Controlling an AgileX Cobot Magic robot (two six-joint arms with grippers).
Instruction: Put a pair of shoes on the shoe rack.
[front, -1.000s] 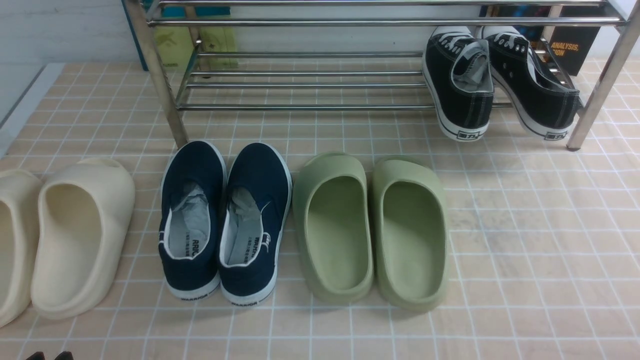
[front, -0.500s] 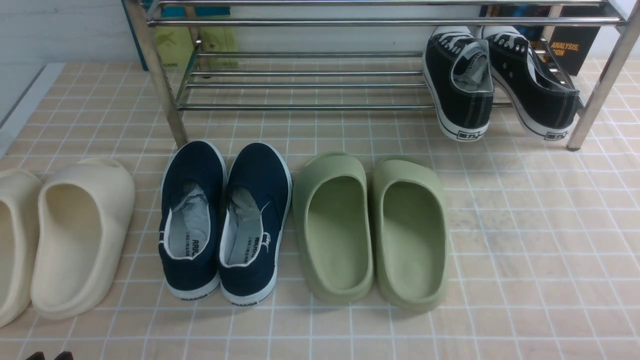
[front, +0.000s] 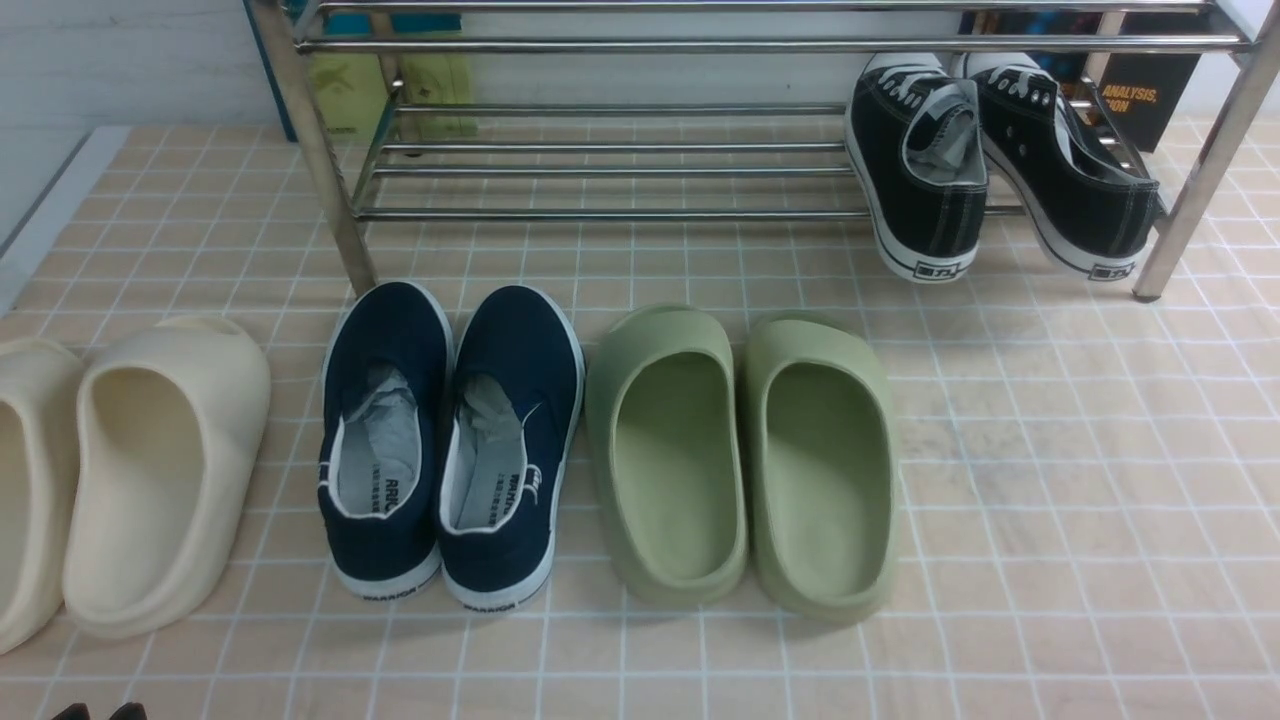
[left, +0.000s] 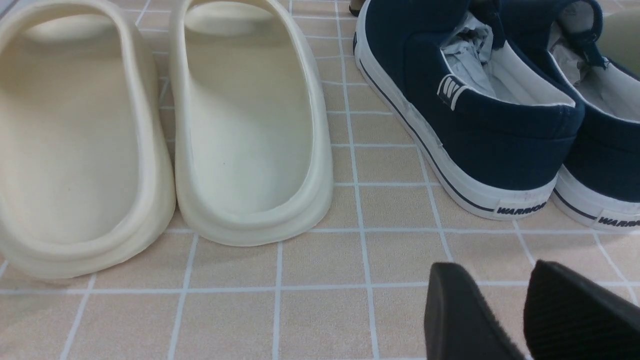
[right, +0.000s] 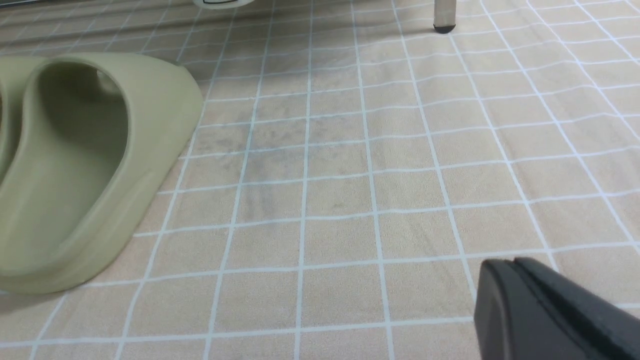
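Pincers: while the left gripper (left: 495, 267) has its fingers a bit apart with nothing between them, the right gripper (right: 510, 262) is closed up and empty.
Floor: beige tiles (front: 1080, 500) with pale grid lines, running out ahead of both pincers.
Cream clogs: two chunky ones (front: 235, 400), side by side just beyond the left pincer, openings up.
Navy slip-ons: a pair (front: 390, 320) ahead of the left pincer and off to its right, white soles, heels facing the pincers, grayish paper stuffed inside.
Green clogs: two (front: 670, 335) further to the left pincer's right, ahead of the right pincer and to its left.
Shoe rack: shiny chrome tubes (front: 770, 44), way out beyond both pincers, past the whole row on the floor.
Black sneakers: the pair (front: 940, 215) is up on the rack's lower shelf, at the right end, well apart from either pincer. Black canvas, white stitching, white laces, gray lining, white soles with a little label on each heel. Heels point back at the pincers and hang past the front tube; toes aim away, the right shoe angled more.
Books: a dark one (front: 1150, 90) with orange lettering, behind the sneakers, farthest out.
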